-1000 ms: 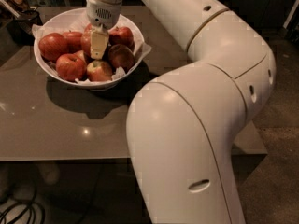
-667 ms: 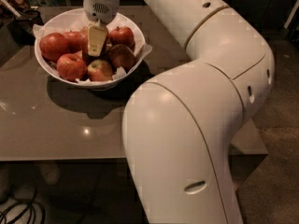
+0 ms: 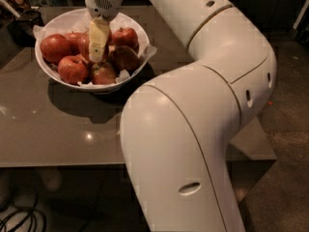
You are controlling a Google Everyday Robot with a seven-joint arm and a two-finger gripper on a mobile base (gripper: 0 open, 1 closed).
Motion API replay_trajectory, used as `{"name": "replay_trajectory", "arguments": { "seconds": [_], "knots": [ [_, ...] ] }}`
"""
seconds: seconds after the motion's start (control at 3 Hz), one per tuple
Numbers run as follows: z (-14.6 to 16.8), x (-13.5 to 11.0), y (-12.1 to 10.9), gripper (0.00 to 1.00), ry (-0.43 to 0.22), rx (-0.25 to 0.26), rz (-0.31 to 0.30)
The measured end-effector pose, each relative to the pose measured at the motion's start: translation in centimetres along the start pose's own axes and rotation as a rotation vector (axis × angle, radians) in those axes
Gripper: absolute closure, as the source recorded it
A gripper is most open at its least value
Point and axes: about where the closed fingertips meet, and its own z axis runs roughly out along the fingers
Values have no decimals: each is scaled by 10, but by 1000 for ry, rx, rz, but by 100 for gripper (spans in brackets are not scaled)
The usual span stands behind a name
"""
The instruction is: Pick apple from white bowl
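Note:
The white bowl (image 3: 44,67), lined with crumpled white paper, stands on the table at the upper left and holds several apples. My gripper (image 3: 98,54) hangs down at a slight tilt into the middle of the pile. A deep red glossy apple (image 3: 82,44) lies right behind it, partly hidden, and I cannot tell whether the gripper touches it. Another big red apple (image 3: 54,47) lies at the bowl's left. A darker apple (image 3: 124,58) lies to the gripper's right.
The bowl stands on a glossy grey-brown table (image 3: 63,134), whose front edge runs along the lower left. My own white arm (image 3: 193,120) fills the right and middle. Dark objects (image 3: 19,8) stand behind the bowl at the top left. Cables (image 3: 14,216) lie on the floor.
The gripper has shifted slightly to the left over the pile and stays low among the apples. The apple at the gripper has shifted slightly left with it.

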Motion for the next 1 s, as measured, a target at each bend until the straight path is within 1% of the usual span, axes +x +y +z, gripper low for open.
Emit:
{"name": "replay_trajectory", "arguments": {
  "seconds": [0.33, 0.67, 1.0],
  "knots": [
    [-22, -8, 2, 100, -28, 38, -31],
    [-32, -13, 2, 100, -53, 54, -42],
    [-42, -19, 7, 100, -82, 50, -62]
  ]
}}
